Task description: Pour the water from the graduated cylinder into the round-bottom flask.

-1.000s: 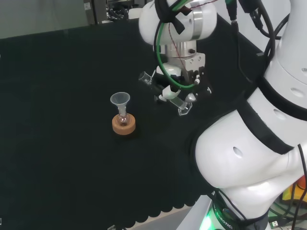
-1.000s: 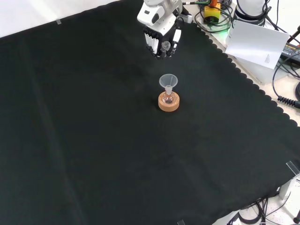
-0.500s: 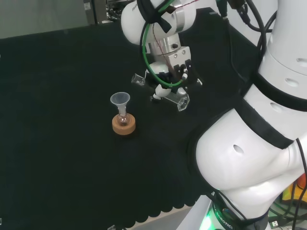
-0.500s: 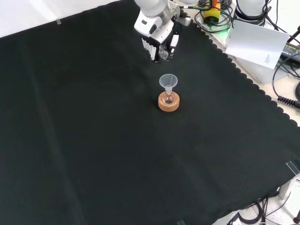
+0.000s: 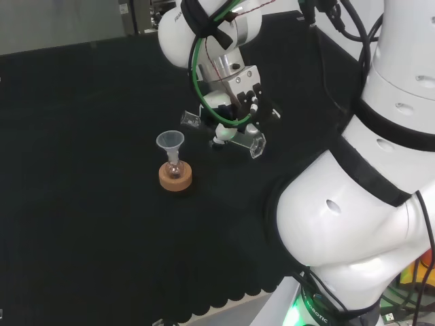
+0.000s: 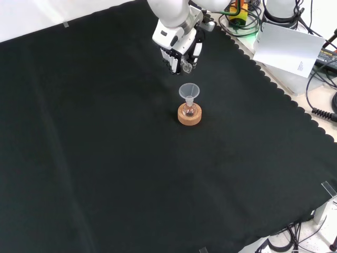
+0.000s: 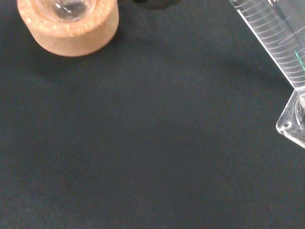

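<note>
So the hand [image 5: 234,112] is hanging over the table [image 5: 81,204], and its fingers [image 6: 169,57] are curling around the cylinder [image 5: 224,132], gripping it mid-body. In the head view the cylinder is lying tipped way over, close to flat, with its open mouth poking out to the left of the hand and its clear foot sticking out on the right, a bit lower. The mouth is sitting just up and to the right of the funnel [image 5: 170,141], near it but not touching and not over it.

The funnel is standing in the neck of the flask [image 5: 174,166], and the flask is sitting upright in a cork ring [image 5: 175,178] out in the middle of the black cloth. In the front view the hand [image 6: 178,45] is coming in from the top, with the funnel [image 6: 189,91], flask [image 6: 189,110] and ring [image 6: 189,117] just below it, well clear of the fingers.

The wrist view is catching the cylinder [image 7: 281,38] up close, with its printed scale lines and clear foot, plus the ring [image 7: 71,28] with the round glass of the flask [image 7: 66,7] in it. Can't tell how much water is in the cylinder or the flask; the glass is too clear.
</note>
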Motion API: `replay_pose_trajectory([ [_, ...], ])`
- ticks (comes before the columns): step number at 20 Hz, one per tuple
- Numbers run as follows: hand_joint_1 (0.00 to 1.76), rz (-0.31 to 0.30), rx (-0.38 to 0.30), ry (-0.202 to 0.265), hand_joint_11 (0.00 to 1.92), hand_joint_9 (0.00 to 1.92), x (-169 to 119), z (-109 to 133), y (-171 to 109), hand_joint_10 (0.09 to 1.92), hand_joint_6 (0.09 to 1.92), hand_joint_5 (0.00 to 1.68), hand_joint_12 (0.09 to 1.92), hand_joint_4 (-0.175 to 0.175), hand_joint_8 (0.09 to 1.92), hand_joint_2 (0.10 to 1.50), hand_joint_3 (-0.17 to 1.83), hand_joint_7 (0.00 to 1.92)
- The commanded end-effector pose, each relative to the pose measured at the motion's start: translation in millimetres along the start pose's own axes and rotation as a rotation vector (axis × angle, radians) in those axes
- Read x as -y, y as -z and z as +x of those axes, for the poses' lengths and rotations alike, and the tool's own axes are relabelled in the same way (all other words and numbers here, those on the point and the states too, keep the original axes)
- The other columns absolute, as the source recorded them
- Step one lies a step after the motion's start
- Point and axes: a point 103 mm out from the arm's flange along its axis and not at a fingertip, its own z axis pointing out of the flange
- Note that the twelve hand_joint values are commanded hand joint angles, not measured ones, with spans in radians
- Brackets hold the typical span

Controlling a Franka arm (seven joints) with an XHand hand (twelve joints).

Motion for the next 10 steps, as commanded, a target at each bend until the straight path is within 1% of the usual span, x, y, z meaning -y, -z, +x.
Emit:
replay_pose_trajectory([
  [1,1.13,0.107,0.095,-0.039,1.28,1.44,-3.4,5.6,-2.0,0.09,0.98,1.01,0.75,-0.086,0.29,1.11,-0.01,1.3],
  [4,1.13,0.127,0.12,-0.049,1.28,1.44,-3.4,7.2,-2.2,0.09,0.98,1.01,0.75,-0.087,0.29,1.11,-0.01,1.3],
  [10,1.13,0.14,0.169,-0.068,1.29,1.45,-1.3,5.8,2.2,0.09,0.96,1.02,0.74,-0.094,0.27,1.11,-0.01,1.31],
])
